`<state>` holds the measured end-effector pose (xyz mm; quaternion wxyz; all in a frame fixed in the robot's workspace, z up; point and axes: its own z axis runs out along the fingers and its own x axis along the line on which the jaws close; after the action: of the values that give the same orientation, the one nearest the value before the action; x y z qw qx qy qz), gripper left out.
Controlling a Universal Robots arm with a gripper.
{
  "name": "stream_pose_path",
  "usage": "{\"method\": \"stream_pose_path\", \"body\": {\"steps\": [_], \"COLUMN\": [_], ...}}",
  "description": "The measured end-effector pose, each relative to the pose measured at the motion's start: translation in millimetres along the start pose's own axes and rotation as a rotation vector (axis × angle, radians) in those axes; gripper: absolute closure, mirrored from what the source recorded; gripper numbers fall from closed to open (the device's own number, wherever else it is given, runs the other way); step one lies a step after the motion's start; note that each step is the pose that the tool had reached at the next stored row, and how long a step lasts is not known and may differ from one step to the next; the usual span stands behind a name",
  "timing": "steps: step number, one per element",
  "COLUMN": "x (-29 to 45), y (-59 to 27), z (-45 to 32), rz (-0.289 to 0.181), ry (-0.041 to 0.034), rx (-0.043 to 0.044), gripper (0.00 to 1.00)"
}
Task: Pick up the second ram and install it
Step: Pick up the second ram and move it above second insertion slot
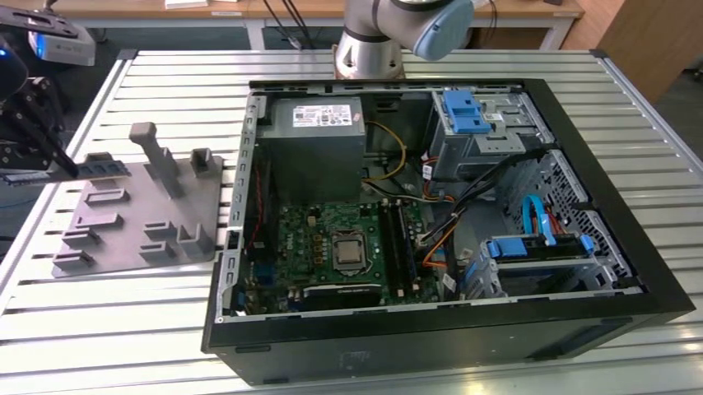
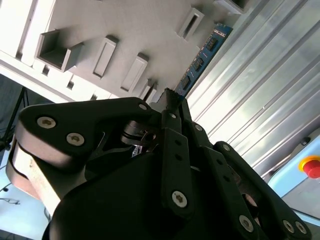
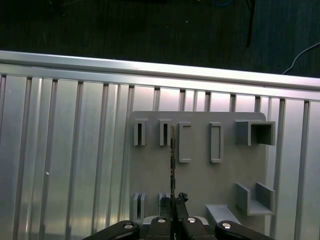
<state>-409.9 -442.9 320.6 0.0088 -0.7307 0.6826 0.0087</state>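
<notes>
Your claw [image 1: 33, 160] is clamped shut on the second ram [image 1: 97, 168], holding it near its middle at the exterior view's far left, clear of the grey tray [image 1: 121, 222] and just over that tray's edge. In the second wrist view the blue-green stick [image 2: 200, 60] juts out sideways from the closed fingertips [image 2: 170, 100], so its long axis lies across the claw's own line. In the first wrist view you see it edge-on as a thin line [image 3: 172, 150] above the tray's slotted blocks [image 3: 200, 180]. The open computer case [image 1: 439, 329] sits well apart on the slatted counter [image 1: 143, 329], towards the exterior view's right, and the black slot rails [image 1: 398, 239] lie beside the processor on the motherboard [image 1: 318, 239]. As you can judge from the exterior view, the stick lies roughly across the direction of those rails rather than along them.
</notes>
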Motion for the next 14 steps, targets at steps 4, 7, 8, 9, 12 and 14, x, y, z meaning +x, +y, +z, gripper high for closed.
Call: {"method": "stream_pose_path", "body": {"steps": [4,7,8,9,12,14], "x": [-0.1,-0.1,-0.2,-0.2,-0.3,-0.3], "y": [0.0,0.0,0.0,0.0,0.0,0.0], "z": [-3.7,-6.4,-7.3,-8.2,-10.9,-12.9], "rz": [0.000,0.000,0.000,0.000,0.000,0.000], "ry": [0.0000,0.0001,0.0001,0.0001,0.0000,0.0000], "rx": [0.0001,-0.0001,0.0000,0.0000,0.0001,0.0000], "gripper": [0.86,0.86,0.86,0.86,0.86,0.86]}}
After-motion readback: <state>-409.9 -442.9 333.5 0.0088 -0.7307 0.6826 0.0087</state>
